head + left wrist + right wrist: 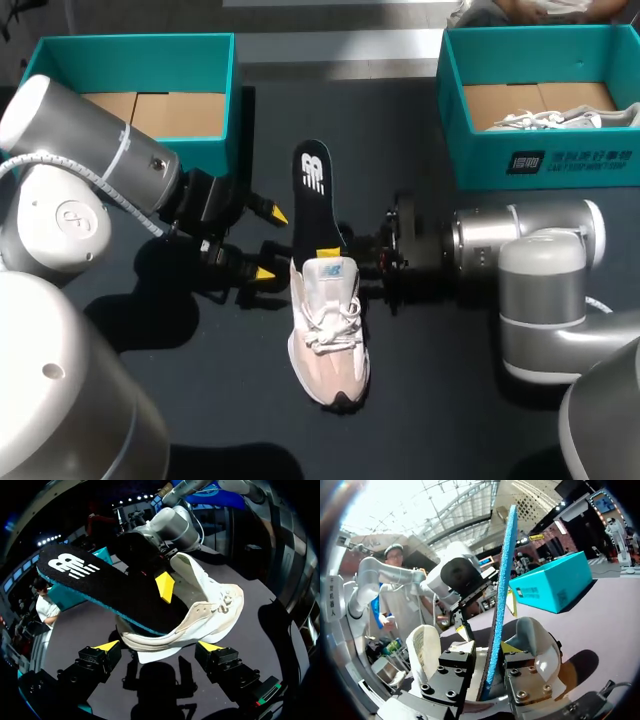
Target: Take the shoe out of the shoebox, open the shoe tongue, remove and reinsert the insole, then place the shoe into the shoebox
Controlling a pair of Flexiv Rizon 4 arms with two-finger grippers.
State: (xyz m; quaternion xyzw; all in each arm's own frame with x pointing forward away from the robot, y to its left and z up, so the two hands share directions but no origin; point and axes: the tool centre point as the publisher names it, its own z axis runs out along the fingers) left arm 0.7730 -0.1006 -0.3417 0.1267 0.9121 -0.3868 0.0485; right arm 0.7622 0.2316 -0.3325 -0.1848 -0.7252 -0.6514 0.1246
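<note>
The shoe (328, 335) is pale mesh cloth with smooth panels; the insole (315, 195) black matt foam; the boxes (470, 150) (232, 110) matt teal card.

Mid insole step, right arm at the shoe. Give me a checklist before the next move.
1. Right gripper shut on insole: ok.
2. Left gripper open, beside the shoe and not touching it: ok.
3. Shoe sole-down on the table: ok.
4. Insole fully seated in shoe: not ok; most of it sticks out past the heel.
5. Tongue pulled open: cannot tell.
6. Far-left shoebox free for the shoe: ok.
</note>
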